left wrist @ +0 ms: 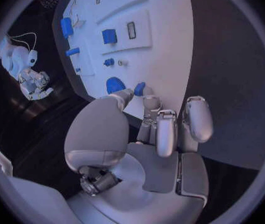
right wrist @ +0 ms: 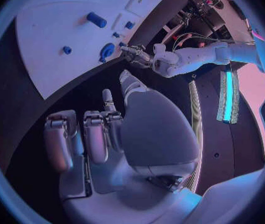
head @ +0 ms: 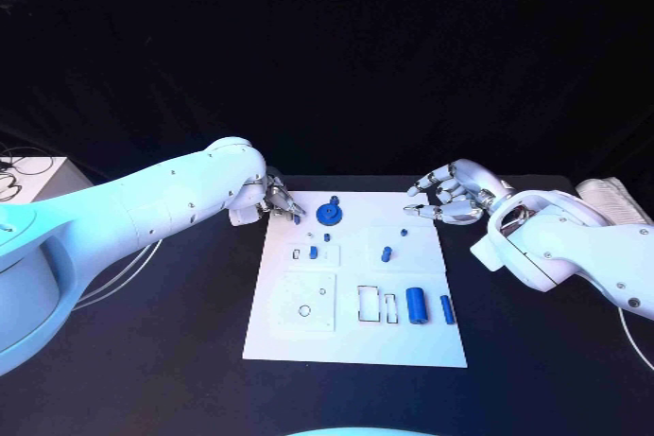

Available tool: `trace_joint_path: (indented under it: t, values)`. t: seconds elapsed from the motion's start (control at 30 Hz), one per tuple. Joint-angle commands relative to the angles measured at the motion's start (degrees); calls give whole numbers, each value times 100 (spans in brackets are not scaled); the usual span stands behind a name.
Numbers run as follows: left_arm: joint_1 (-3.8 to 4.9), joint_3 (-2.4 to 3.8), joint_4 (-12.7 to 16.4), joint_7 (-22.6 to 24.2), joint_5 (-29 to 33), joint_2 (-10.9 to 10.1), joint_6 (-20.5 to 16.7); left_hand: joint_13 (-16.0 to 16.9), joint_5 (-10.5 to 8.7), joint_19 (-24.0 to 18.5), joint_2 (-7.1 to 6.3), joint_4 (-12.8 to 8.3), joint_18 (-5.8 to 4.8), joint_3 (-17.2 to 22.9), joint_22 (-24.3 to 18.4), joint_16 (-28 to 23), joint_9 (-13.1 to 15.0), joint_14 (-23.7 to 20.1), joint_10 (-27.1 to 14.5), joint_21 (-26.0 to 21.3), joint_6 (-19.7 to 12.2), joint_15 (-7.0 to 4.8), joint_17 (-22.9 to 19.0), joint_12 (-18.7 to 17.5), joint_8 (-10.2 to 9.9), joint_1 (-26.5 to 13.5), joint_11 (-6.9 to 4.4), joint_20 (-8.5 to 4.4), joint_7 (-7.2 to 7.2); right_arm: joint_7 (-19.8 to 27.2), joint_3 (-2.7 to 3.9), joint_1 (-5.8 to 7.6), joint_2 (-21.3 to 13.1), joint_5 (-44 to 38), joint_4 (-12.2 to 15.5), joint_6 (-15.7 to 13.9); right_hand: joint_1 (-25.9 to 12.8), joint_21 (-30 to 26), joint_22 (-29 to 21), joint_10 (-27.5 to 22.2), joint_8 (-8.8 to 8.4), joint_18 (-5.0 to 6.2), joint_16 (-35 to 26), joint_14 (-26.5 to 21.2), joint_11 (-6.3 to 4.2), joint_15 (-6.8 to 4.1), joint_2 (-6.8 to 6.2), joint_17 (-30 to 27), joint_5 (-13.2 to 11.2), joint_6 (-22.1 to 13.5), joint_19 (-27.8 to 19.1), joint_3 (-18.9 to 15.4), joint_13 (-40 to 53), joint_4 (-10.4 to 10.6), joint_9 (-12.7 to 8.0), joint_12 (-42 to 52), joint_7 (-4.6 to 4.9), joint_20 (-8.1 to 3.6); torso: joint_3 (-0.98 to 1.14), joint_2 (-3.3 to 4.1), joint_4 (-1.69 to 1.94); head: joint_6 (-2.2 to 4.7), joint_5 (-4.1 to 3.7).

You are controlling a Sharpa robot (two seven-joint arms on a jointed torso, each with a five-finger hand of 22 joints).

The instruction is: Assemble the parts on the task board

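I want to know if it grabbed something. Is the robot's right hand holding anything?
No, it is open. The right hand hangs beside the task board, fingers apart, nothing between them.

A black table carries the white task board lying flat at its middle.

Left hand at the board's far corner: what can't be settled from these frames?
- Left hand: in the head view its fingertips overlap the board's corner; contact is too small to judge.
- Small blue piece: in the left wrist view it sits at the fingertips; pinched or only touched is unclear.
- Round blue part: its seating is too small to tell.
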Motion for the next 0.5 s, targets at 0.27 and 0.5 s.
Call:
trace_joint_path:
  t: [0.27, 0.5]
  values:
    - [0, -1, 5, 88, 80, 14, 44, -22, -1, 4, 198, -15, 105, 317, 22, -8, -13, 476, -35, -10, -23, 6, 1281, 12, -20, 536, -16, 11, -26, 55, 1, 2, 4, -27, 5, 54, -42, -4, 1496, 276, 33, -35, 29, 593, 35, 38, -3, 1492, 20, -1, 591, -8, 1226, 28, -6, -14, -7, 36, 2, -6, 6, -3, -5]
    - [0, -7, -4, 131, 122, 14, 66, -62, 6, 5, 214, -64, 102, 731, 46, 5, 10, 485, -41, -6, -70, 4, 1301, -5, 12, 1018, -23, 8, -31, 58, 1, 2, 8, -27, 2, 60, -32, 1, 1499, 284, 43, -36, 29, 593, 33, 36, 0, 1490, 21, 2, 594, -8, 1232, 35, -5, -7, -10, 34, 1, -7, 3, -4, 2]
